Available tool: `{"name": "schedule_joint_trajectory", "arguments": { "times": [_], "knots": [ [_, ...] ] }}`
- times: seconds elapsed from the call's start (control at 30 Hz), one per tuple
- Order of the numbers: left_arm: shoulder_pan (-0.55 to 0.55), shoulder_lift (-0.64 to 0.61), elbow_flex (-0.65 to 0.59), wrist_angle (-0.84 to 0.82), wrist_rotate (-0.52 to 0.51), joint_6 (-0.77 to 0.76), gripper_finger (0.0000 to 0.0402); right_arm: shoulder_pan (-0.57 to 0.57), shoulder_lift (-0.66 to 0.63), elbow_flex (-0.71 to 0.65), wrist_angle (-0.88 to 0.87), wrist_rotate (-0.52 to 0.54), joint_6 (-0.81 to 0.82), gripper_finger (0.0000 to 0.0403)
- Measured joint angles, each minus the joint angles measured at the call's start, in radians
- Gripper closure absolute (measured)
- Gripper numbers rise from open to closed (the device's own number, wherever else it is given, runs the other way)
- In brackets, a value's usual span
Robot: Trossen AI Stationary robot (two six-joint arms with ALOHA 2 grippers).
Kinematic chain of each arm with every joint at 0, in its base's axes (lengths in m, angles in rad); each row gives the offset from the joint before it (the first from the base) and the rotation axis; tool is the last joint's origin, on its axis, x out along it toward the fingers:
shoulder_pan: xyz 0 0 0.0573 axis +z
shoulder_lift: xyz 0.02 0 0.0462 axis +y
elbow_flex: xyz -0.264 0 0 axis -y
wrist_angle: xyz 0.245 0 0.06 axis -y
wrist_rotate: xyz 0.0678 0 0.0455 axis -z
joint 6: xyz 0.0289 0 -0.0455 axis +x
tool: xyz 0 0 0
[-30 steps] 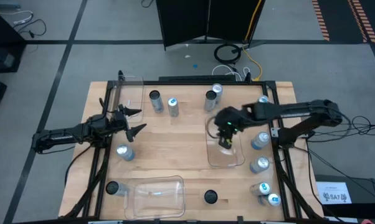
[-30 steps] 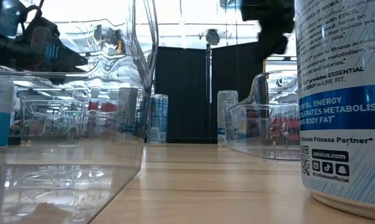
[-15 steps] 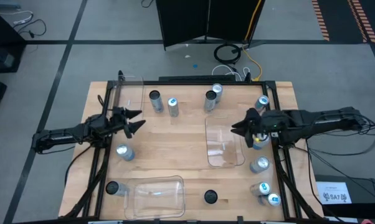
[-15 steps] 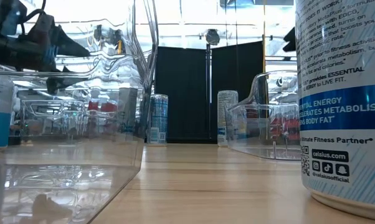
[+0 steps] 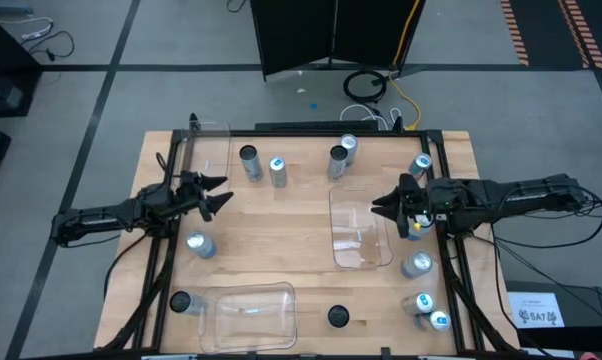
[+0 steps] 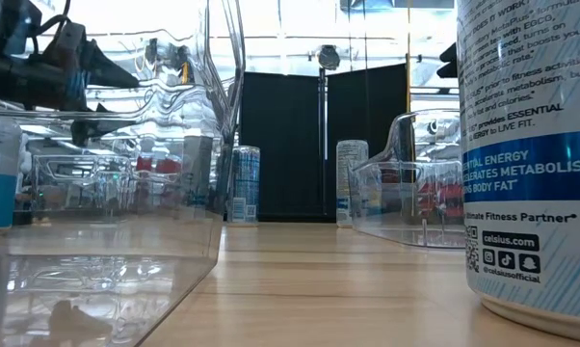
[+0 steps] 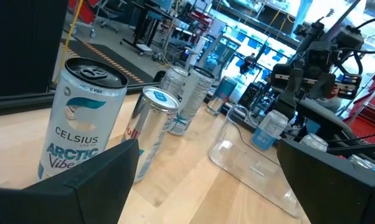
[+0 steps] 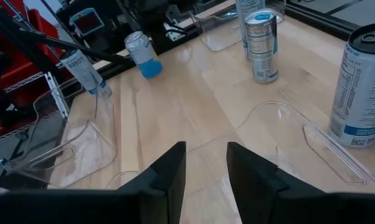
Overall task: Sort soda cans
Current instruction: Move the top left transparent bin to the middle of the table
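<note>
While the left gripper waits at its own edge of the table with its fingers spread wide and nothing between them, the right gripper has pulled back out of the clear tray. A second ago it hung low over that tray's middle; half a second ago it had already swung out to the tray's right rim, and it has barely shifted since. Its fingers stand narrowly apart and carry nothing.

The tray beside it looks empty, so I judge the visit there put no can in place; sorting has hardly begun. The soda cans stand loose: a silver-topped can sits just behind the right gripper, under its wrist, with three more cans farther to the front along that edge and one off to its other side. Ahead of the left gripper stand a dark-topped can and a blue-topped one, close together. The likely next move is a reach for a nearby can.
</note>
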Motion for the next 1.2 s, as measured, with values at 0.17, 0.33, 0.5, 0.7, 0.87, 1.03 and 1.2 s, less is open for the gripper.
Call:
{"name": "schedule_joint_trajectory", "arguments": {
  "times": [0.17,0.33,0.5,0.7,0.87,1.03,1.2],
  "knots": [
    [0.0,0.0,0.001,0.0,-0.007,0.0,0.0012,0.0,0.0,0.0,0.0,0.0,-0.007,0.0296],
    [0.0,0.0,0.001,0.008,-0.009,0.004,0.0012,0.0,0.0,0.0,0.0,-0.001,-0.024,0.0296],
    [0.0,0.0,0.002,0.079,-0.041,0.001,0.0012,0.0,0.0,0.0,0.0,-0.001,-0.026,0.0296],
    [0.0,0.0,0.002,0.109,-0.043,0.009,0.0012,0.0,0.0,0.0,0.0,0.027,-0.041,0.0296],
    [0.0,0.0,0.002,0.151,-0.066,0.016,0.0012,0.0,0.0,0.0,0.006,0.028,-0.06,0.0296],
    [0.005,0.0,0.075,0.188,-0.197,0.171,0.0012,0.0,0.0,0.0,0.006,0.029,-0.078,0.0296],
    [0.048,0.027,0.25,0.046,-0.429,0.238,0.0013,0.0,0.0,0.0,0.006,0.029,-0.086,0.0296]
  ]
}}
